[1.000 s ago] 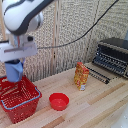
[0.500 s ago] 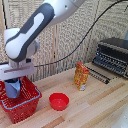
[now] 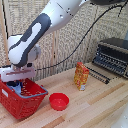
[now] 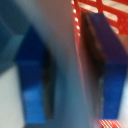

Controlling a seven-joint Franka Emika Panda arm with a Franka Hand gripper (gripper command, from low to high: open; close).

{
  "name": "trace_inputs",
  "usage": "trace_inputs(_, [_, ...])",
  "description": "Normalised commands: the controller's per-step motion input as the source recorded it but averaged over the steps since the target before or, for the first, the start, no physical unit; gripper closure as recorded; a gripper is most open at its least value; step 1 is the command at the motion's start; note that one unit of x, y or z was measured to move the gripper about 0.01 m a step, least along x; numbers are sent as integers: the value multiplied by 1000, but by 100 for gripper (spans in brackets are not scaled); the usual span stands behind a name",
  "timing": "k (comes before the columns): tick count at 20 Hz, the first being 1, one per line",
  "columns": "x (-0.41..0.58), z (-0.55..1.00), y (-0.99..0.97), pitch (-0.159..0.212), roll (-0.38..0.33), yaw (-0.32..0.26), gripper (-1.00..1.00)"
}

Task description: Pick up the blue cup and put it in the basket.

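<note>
Arm: the white-and-black arm [image 3: 45,27] is reaching down from the upper part of the exterior view toward that view's left edge.
Table: a light wooden table [image 3: 95,107] is carrying every item listed below.
Toaster oven: a dark toaster oven [image 3: 112,55] is sitting at the exterior view's right, well apart from the basket.
Basket: the red basket [image 3: 22,97] with slotted sides is standing at the exterior view's lower left; the wrist view is showing its red mesh [image 4: 102,12] behind the fingers.
Gripper: the white gripper [image 3: 16,77] is hanging low over the basket's opening.
Fingers: the two dark blue fingers [image 4: 107,65] are standing apart, with a pale blue wall between them.
Grip state: the fingers are starting to open around the cup's wall, one on each side of it.
Packet: the yellow-orange packet [image 3: 81,76] is standing upright near the table's middle.
Bowl: the shallow red bowl [image 3: 59,101] is lying just beside the basket.
Cup: the light-blue cup [image 4: 62,55] is sitting inside the basket under the gripper; its wall is running lengthwise along the fingers, but blur is hiding which way the mouth and handle point.
</note>
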Motion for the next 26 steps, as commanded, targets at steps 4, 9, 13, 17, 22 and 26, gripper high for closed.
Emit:
trace_inputs(4, [0, 24, 202, -30, -31, -128, -100])
trace_inputs(9, [0, 226, 157, -6, -9, -159, -100])
trace_inputs(13, [0, 501, 24, 70, -28, -130, -100])
trace_inputs(17, [11, 725, 1, 125, -75, -118, -100])
trace_inputs(22, [117, 767, -118, 130, -11, -91, -100])
trace_inputs(26, [169, 276, -167, 119, 20, 11, -100])
